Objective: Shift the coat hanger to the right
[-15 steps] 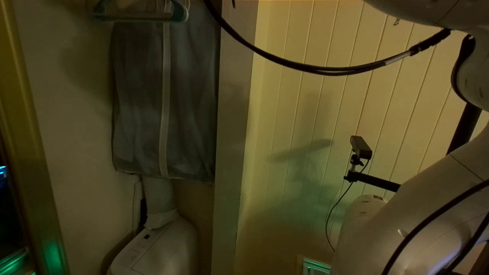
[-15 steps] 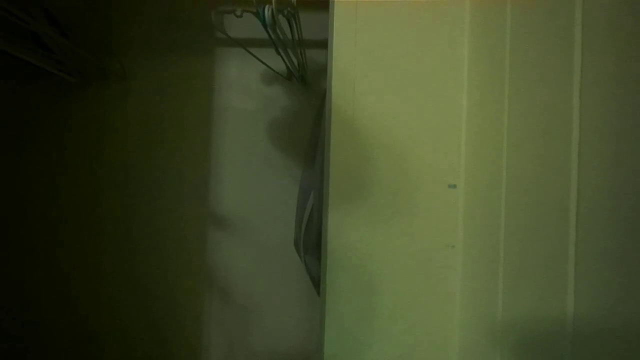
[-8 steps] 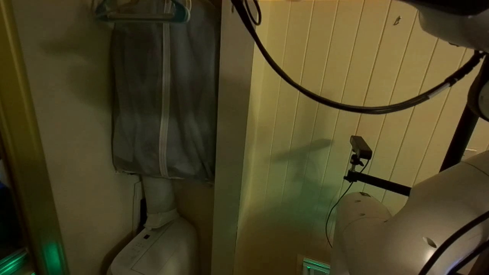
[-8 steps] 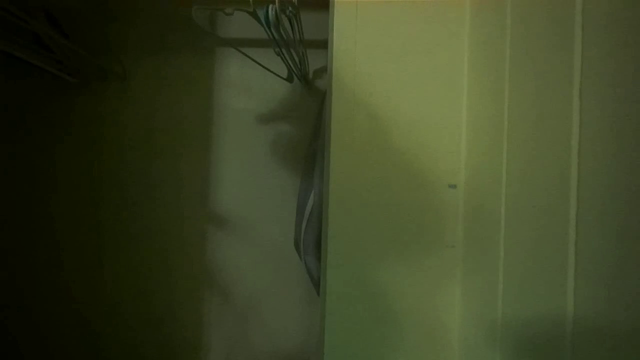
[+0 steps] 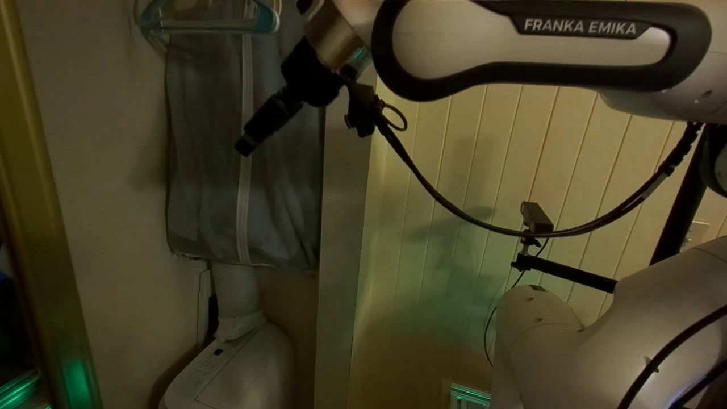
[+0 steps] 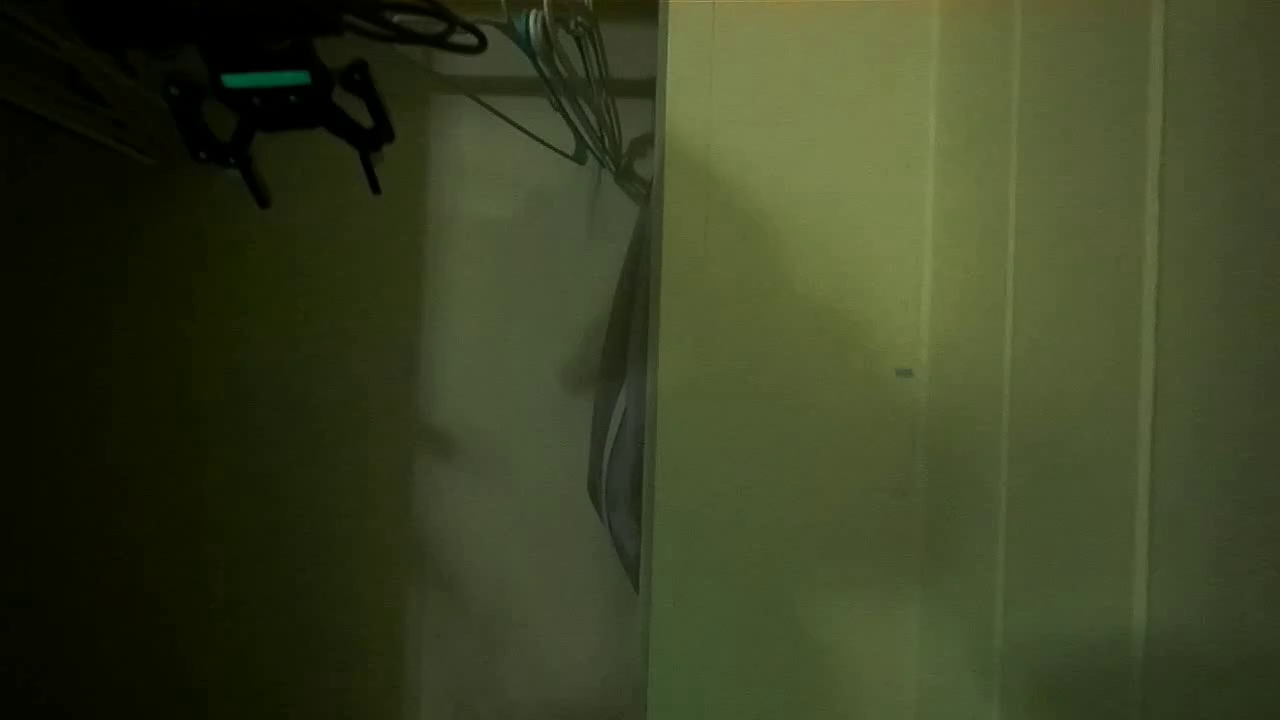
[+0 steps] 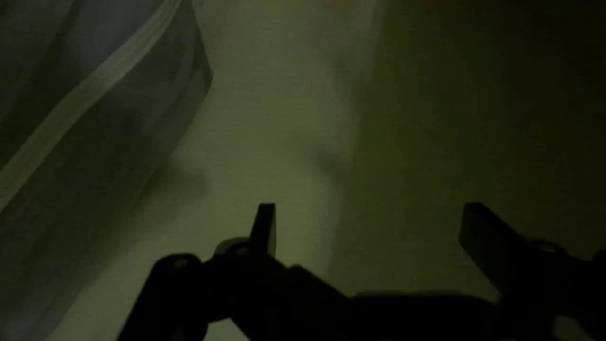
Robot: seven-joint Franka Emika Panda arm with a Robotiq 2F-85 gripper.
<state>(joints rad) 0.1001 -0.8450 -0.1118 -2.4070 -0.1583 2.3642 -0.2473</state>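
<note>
Several hangers [image 6: 583, 95] bunched beside teal coat hanger [image 5: 266, 19]; wall [image 6: 790, 350] partly hides grey cloth [image 6: 624, 470]; pincer [image 6: 320, 197] spread wide.

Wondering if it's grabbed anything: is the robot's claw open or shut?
Open. The gripper has its fingers wide apart in the wrist view, nothing between them.

in an exterior view, a smooth, lightly glossy, plastic-looking coat hanger [image 5: 210, 25] hangs above the matt gripper [image 5: 243, 146]; beyond the gripper, a matt, creased cloth cover [image 5: 210, 165] with a woven-looking strip [image 5: 243, 213]; below the gripper, a smooth, plastic-looking appliance [image 5: 241, 363].
</note>
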